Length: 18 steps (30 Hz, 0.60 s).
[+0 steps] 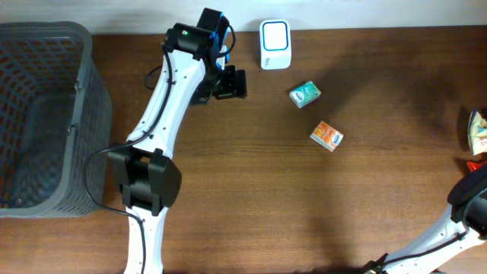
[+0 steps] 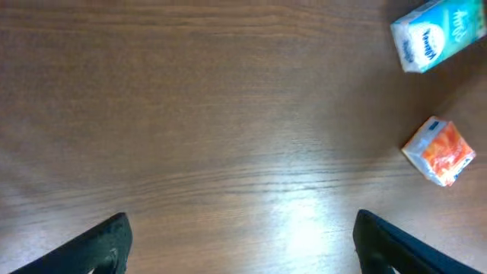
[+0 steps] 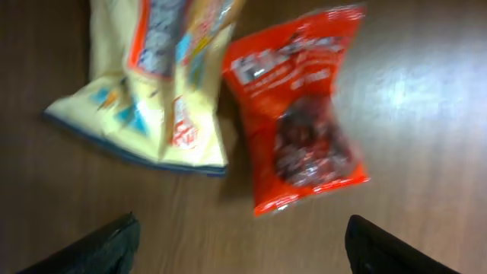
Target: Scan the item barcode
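The right hand point(image 3: 240, 232) was seen released above the red packet point(image 3: 300, 114), flat on the counter point(image 3: 426, 91) just beside a yellow bag point(image 3: 152, 84); an edge pinch was judged best, barcode left uncovered.

Left arm point(image 1: 163, 99): white tubular links, black joint housings. Blue indicator lamp point(image 1: 183, 33) lit on upper housing. Blue component point(image 1: 221, 30) beside wrist housing. Black cable point(image 1: 87, 181) looped at lower joint. Left end effector point(image 1: 230, 84): black; fingers point(image 2: 106, 242) matte, wedge-shaped. Right arm point(image 1: 434, 242): white link, black joint housing.
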{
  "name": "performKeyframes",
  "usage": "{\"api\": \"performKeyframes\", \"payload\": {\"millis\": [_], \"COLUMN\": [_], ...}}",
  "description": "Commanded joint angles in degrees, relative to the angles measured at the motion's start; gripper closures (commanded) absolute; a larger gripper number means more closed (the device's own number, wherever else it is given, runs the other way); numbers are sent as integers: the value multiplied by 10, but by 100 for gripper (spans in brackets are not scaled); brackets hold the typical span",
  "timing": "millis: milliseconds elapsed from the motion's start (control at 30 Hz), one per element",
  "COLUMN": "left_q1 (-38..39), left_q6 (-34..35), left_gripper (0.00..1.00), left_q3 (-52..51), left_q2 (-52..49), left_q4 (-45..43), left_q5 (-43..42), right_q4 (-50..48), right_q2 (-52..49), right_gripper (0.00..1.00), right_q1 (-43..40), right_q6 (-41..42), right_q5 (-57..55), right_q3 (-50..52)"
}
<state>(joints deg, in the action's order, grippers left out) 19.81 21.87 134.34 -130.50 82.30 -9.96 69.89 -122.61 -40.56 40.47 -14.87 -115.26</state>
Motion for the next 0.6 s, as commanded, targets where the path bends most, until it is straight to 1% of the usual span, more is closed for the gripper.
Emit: {"api": "performKeyframes", "payload": {"millis": [0, 33, 67, 133, 167, 233, 300, 333, 400, 433, 467, 500, 533, 567], "left_q1": [24, 34, 52, 73, 87, 101, 113, 116, 115, 109, 98, 90, 83, 73], "left_q6": [-17, -23, -26, -27, -26, -26, -26, -26, -19, 12, 31, 34, 34, 34], "left_gripper": [11, 11, 10, 9, 8, 7, 3, 2, 15, 16, 5, 1, 1, 1], "left_q3": [-5, -11, -22, -41, -56, -72, -84, -84, -84, -84, -84, -84, -84, -84], "left_q2": [0, 0, 0, 0, 0, 0, 0, 0, 0, 0, 0, 0, 0, 0], "left_q4": [-18, -32, -58, -103, -143, -186, -215, -215, -204, -189, -176, -168, -159, -143], "left_q5": [-12, -12, -12, -12, -3, 16, 67, 109, 182, 215, 219, 218, 218, 218], "right_q4": [-32, -38, -39, -37, -37, -25, 0, 7, 11, 8, -5, -17, -29, -41], "right_q2": [43, 42, 40, 40, 40, 40, 40, 40, 40, 39, 34, 28, 20, 9], "right_gripper": [8, 7, 2, 1, 1, 1, 1, 1, 1, 1, 1, 2, 1, 1], "right_q1": [30, 40, 60, 92, 110, 130, 158, 179, 214, 245, 275, 296, 316, 338], "right_q6": [-100, -128, -152, -152, -152, -152, -152, -152, -157, -158, -158, -158, -146, -108], "right_q5": [213, 274, 335, 339, 339, 340, 342, 342, 342, 342, 342, 341, 335, 324], "right_q3": [2, 2, 2, 2, 2, 2, 2, 2, 4, 10, 14, 15, 15, 15]}}
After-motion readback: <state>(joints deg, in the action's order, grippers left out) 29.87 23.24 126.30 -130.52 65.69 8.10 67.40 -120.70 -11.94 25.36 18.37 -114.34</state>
